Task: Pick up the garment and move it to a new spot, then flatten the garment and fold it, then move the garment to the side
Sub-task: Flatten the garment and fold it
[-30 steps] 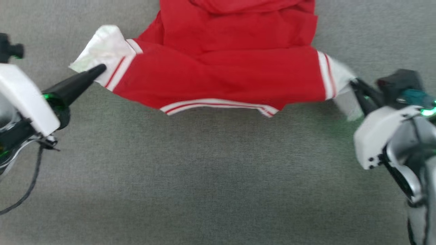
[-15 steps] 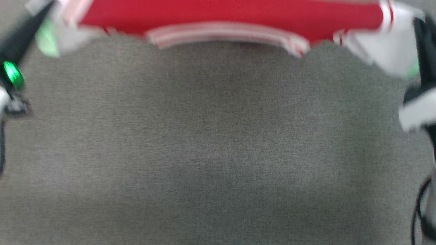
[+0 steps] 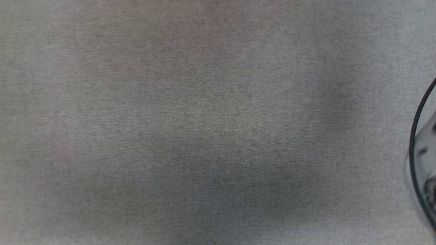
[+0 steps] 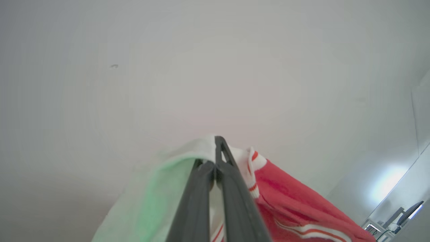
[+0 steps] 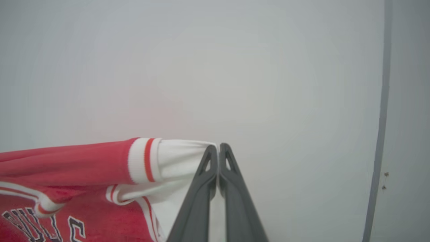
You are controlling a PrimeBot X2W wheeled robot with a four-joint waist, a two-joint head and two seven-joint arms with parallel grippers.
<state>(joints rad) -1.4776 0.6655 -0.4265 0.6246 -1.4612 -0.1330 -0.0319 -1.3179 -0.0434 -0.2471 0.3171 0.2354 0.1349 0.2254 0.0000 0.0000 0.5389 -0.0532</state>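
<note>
At the bottom of the left wrist view, the left gripper (image 4: 214,158) has its two dark fingers pressed together on a white sleeve of the garment (image 4: 292,205), a red jersey that hangs away to the right. Green light tints the cloth beside the fingers. Right wrist view: the right gripper (image 5: 219,149) is pinched closed on the other white sleeve, with the red body stretching left and black-and-white lettering (image 5: 37,225) partly visible. Head view: a grey fabric surface (image 3: 204,119), with a thin dark cable (image 3: 413,136) and a blurred pale shape, possibly the robot's arm, at the right edge.
</note>
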